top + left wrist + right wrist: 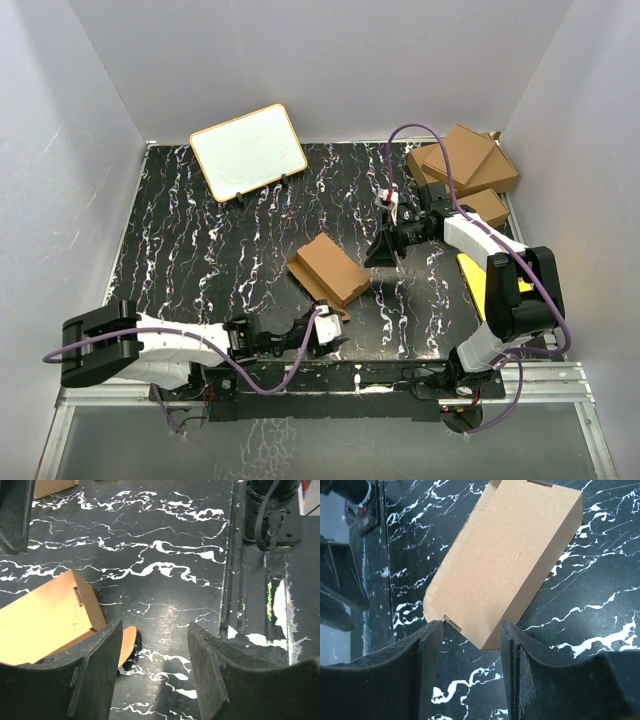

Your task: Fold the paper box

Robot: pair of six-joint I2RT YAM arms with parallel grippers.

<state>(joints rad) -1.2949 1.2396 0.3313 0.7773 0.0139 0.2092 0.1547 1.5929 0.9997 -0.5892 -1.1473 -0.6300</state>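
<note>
The paper box (331,268) is a small brown carton lying flat mid-table, with a rounded tab sticking out at its near end. My left gripper (327,336) is open just in front of that end. In the left wrist view the box (47,617) lies left of the open gripper (155,675), and its tab (128,644) rests beside the left finger. My right gripper (382,254) is open just right of the box. In the right wrist view the gripper (471,632) is open, and the box's (505,565) near corner sits between the fingertips without touching them.
A white board (248,150) leans at the back left. Three larger brown cartons (465,165) are stacked at the back right. A yellow sheet (478,282) lies under the right arm. The table's near edge and mounting rail (260,590) lie close in front of the left gripper.
</note>
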